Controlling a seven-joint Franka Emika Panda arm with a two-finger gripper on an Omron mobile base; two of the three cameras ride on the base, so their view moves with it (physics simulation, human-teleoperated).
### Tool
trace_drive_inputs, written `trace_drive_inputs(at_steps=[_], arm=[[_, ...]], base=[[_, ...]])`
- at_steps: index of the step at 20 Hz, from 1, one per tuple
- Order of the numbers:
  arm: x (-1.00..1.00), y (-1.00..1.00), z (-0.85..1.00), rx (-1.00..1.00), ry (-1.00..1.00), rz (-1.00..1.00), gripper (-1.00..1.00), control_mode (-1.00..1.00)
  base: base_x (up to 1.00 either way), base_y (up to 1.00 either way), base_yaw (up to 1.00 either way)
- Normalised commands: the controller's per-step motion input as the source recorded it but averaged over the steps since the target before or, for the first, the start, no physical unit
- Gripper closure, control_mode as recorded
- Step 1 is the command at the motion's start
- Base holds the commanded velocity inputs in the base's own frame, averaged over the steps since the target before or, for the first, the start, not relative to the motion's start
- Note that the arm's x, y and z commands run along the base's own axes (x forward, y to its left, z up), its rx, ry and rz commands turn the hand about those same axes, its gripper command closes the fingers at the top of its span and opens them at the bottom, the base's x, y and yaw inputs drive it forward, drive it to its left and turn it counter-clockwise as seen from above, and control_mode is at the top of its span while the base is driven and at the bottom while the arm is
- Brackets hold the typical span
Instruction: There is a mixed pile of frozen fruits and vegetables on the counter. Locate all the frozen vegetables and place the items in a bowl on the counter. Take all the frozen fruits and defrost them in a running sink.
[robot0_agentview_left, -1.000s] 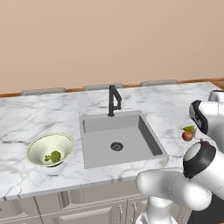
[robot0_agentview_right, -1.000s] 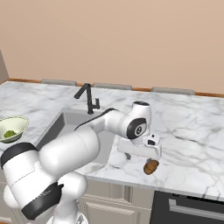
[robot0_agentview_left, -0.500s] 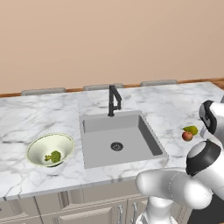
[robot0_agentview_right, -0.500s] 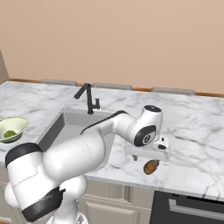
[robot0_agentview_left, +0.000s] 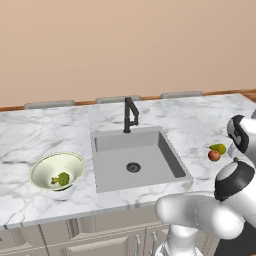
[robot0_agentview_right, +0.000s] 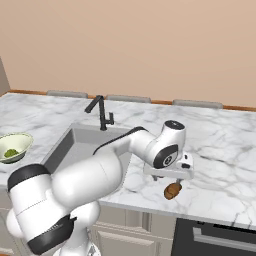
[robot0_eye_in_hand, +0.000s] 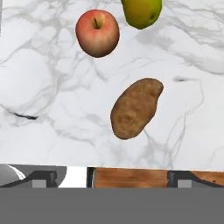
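— Three items left on the surface right of the sink: potato, apple, pear-like fruit. Broccoli already lying in the bowl far to the left, so half the vegetable job judged done.

— And the gripper?

— Hanging over the potato, close to the front edge of the marble. Seen from the wrist, potato sits dead centre, long axis tilted, clear of the apple and fruit above it. Probably centred that way to close across the narrow middle without nudging the fruits.

— Fingers closed or apart?

— Cannot tell for sure. Two dark tips poke up at the bottom of the wrist picture, set wide apart with nothing between them, which hints at spread and empty. From the right base camera, potato shows just under the hand, looks to rest on the marble, no visible contact.

— Fruits placed how?

— Apple and pear-like fruit touching or nearly so, just beyond the potato, away from the counter edge. Likely kept for later: sink basin dry-looking, no water visible at the black faucet.

— Risk?

— Rounded lump near the edge; could roll off the front if pinched off-centre. Long carry across the sink to the bowl as well.
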Motion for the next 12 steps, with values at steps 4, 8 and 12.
trace_drive_inputs(at_steps=[4, 8, 12], arm=[[0.23, -0.02, -0.16, 0.0, -0.02, 0.02, -1.0, -1.0], [0.28, -0.04, -0.11, 0.0, -0.01, 0.0, -1.0, -1.0], [0.18, 0.0, -0.04, 0.0, 0.0, -0.01, -1.0, -1.0]], base=[[0.0, 0.0, 0.0], [0.0, 0.0, 0.0], [0.0, 0.0, 0.0]])
